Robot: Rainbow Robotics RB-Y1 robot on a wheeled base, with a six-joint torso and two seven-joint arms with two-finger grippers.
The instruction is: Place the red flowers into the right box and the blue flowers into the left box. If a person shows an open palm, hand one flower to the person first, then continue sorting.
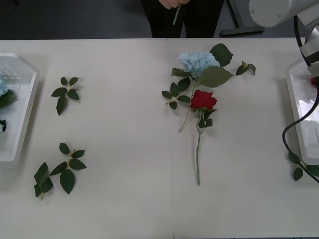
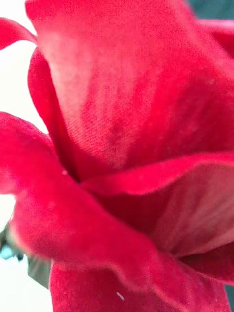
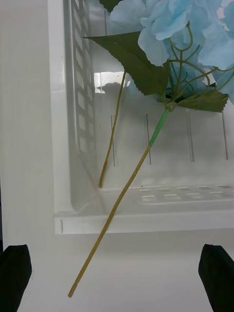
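Left wrist view: left gripper [image 3: 117,275], fingers spread and released, above the left box [image 3: 146,222] at the bench's left edge, where blue flowers [image 3: 185,29] lie; right gripper's state cannot be told.

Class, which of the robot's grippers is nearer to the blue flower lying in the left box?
Left. The left gripper hangs just above that blue flower; the right arm is across the table at the right box.
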